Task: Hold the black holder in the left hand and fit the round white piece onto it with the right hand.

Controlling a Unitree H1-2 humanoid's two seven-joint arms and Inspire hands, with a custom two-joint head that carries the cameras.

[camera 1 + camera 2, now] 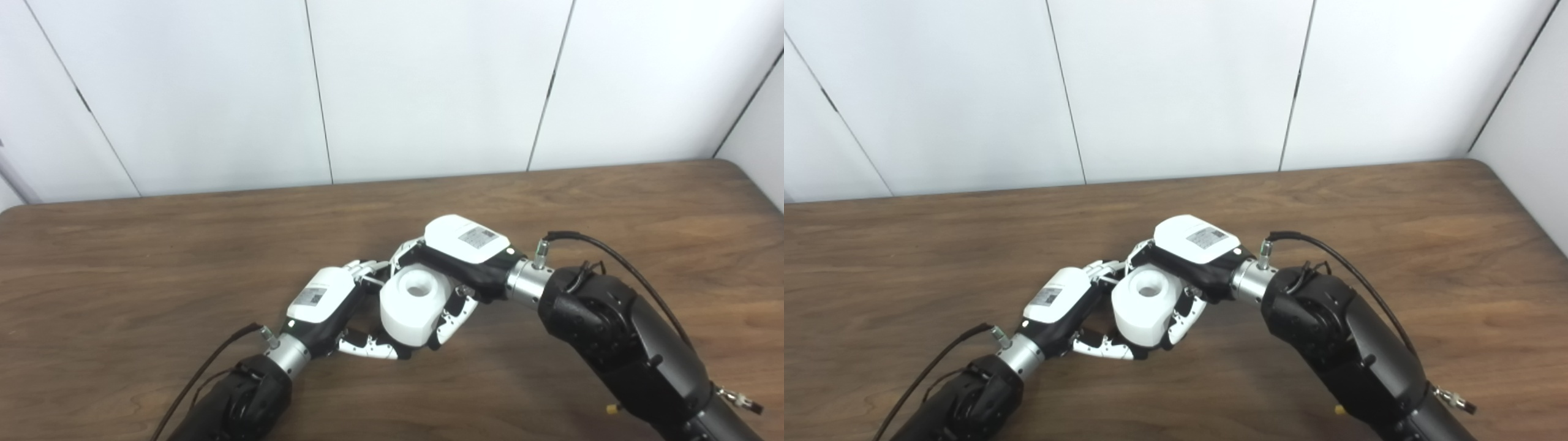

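Observation:
The round white piece (411,305) is a thick cylinder with a hole in its top, held upright over the middle of the wooden table (122,257). My right hand (460,257) comes in from the right and is shut on it, fingers wrapped round its far and near sides. My left hand (334,309) meets it from the left, with fingers curled under and beside the white piece. The black holder is hidden; only dark bits show between the left fingers, so I cannot tell whether the left hand holds it.
The brown table runs wide on both sides of the hands, with its rounded far right corner (729,164) near the white panelled wall (429,86). Black cables (612,254) loop off both wrists.

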